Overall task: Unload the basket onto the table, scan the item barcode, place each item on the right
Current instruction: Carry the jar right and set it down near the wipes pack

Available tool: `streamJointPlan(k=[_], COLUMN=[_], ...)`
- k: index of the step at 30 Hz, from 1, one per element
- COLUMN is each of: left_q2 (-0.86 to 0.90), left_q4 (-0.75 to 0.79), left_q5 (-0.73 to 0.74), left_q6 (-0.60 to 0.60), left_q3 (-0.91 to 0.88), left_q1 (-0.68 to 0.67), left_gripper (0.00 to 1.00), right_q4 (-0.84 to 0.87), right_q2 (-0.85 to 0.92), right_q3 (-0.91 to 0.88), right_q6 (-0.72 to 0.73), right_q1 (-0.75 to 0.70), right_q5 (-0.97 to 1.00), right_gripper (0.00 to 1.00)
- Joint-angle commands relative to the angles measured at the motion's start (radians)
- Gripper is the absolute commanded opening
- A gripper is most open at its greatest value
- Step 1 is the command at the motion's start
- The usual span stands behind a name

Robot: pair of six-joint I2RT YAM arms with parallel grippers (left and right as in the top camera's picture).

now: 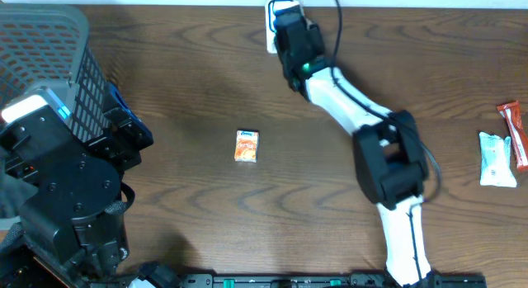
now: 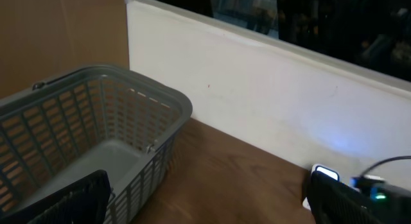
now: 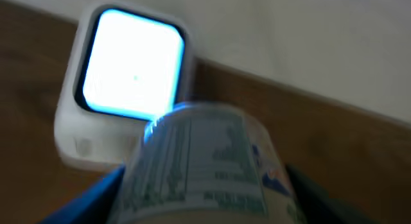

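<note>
Between the fingers of the right pincer [image 3: 205, 201], which is clamped on it, sits the item [image 3: 199, 153], a round labelled container (print blurred), just near of the scanner [image 3: 128, 76] at the far edge of the surface [image 1: 181, 90]. Best to roll it slowly, label square to the lit window, until the barcode faces it. Leftward, the left pincer [image 1: 130, 131] stands apart, empty, by the basket [image 1: 49, 40].

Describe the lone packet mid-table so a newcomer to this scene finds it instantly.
On the dark wooden table, look right of the grey basket at the left end. Near the table's middle lies a small orange packet. It sits alone and is orange, unlike the white packet and red bar together at the right edge.
</note>
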Motion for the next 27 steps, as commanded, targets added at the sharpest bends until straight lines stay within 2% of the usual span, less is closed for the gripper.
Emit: streamJointPlan(k=[1,7,10,13,21,27], left_q2=[0.002,0.002,0.002,0.002,0.002,0.002], left_q4=[0.001,0.001,0.001,0.001,0.001,0.001], left_q5=[-0.024,-0.024,-0.024,-0.024,-0.024,-0.024], left_q6=[-0.001,-0.001,-0.001,-0.001,-0.001,-0.001], left_q3=[0.000,0.000,0.000,0.000,0.000,0.000], left_q1=[0.003,0.003,0.003,0.003,0.003,0.003], left_gripper=[0.98,0.98,0.98,0.98,0.98,0.98], right_q4=[-0.211,-0.664,-0.844,-0.956,-1.062,-1.061], right_q2=[-0.235,-0.380,-0.399,-0.391,-0.360,-0.359], right_q3=[0.029,0.029,0.029,0.027,0.021,0.004], right_q6=[0.256,0.618,0.712,0.735,0.735,0.735], right_q1=[-0.042,-0.163,-0.254,-0.354,-0.610,-0.721], right_q5=[0.035,-0.063,-0.124,-0.192,-0.387,-0.399], right_gripper=[0.47,0.48,0.49,0.51,0.50,0.50])
